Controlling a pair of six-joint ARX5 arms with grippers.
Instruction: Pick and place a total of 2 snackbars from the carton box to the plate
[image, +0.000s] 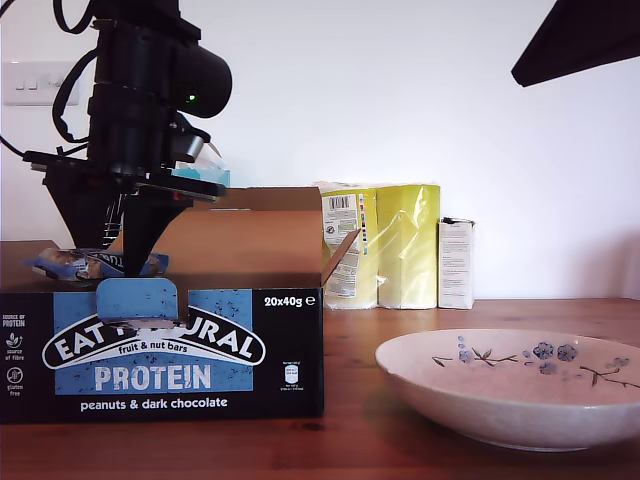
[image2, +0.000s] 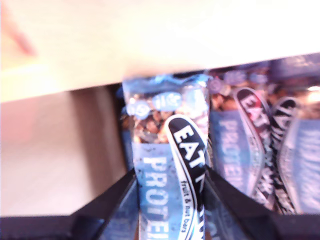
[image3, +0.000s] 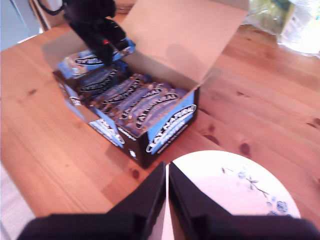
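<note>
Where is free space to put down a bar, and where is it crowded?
The plate is bare inside. The wooden table is free between the carton box and the plate. Inside the box it is crowded with snackbars, and my first hand holds one there.

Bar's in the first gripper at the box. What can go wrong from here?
1. My first gripper pinches the snackbar by one end only; it may swing or slip on the way.
2. The carton box flap stands close and could snag.
3. My second gripper hangs over the plate, crowding the drop.

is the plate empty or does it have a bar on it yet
Empty. The plate shows only its flower pattern in the exterior view, and its visible part in the second wrist view is bare too.
</note>
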